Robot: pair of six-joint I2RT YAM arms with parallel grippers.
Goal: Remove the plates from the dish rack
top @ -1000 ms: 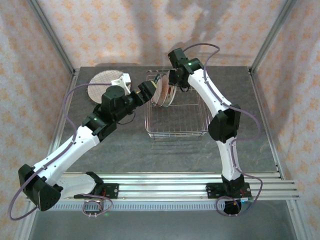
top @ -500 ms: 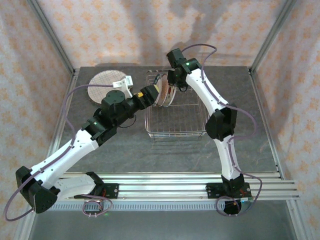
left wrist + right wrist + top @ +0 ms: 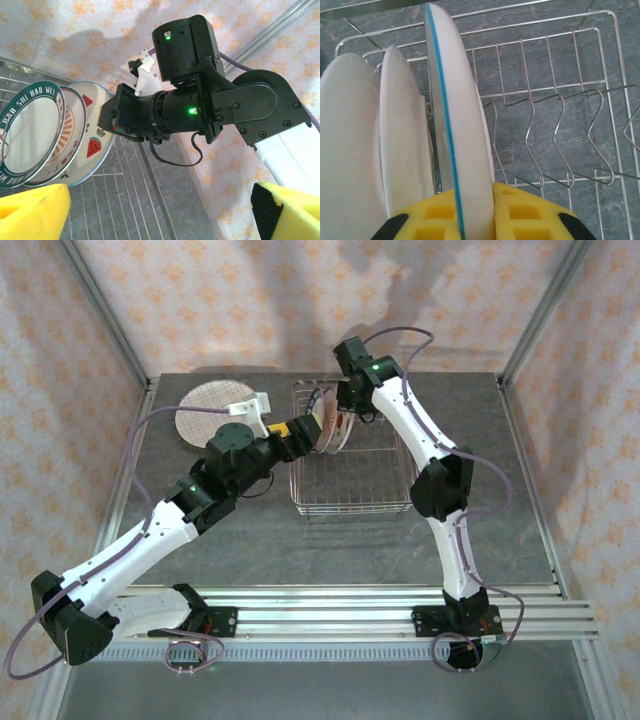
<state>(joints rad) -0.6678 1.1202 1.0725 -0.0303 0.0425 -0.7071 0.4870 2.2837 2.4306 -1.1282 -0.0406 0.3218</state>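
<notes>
A round cream-white plaid plate (image 3: 208,410) lay flat on the grey stone-look table (image 3: 250,530) at the far left, outside the rack. Just right of it, the left gripper (image 3: 292,434) hovered at the left side of the rectangular silver wire dish rack (image 3: 352,480), its yellow foam pads (image 3: 30,212) spread wide apart with nothing between them. Three plates stood on edge at the rack's far left end, leaning together: a white plate with a dark green lettered rim (image 3: 30,137), then a plate with orange rays (image 3: 71,132), then a watermelon-patterned plate with a pale blue rim (image 3: 96,140). In the right wrist view the right gripper (image 3: 476,212) was clamped over the edge of that blue-rimmed plate, one yellow pad against each face, the plate standing upright beside the rack's wire prongs (image 3: 535,145)
</notes>
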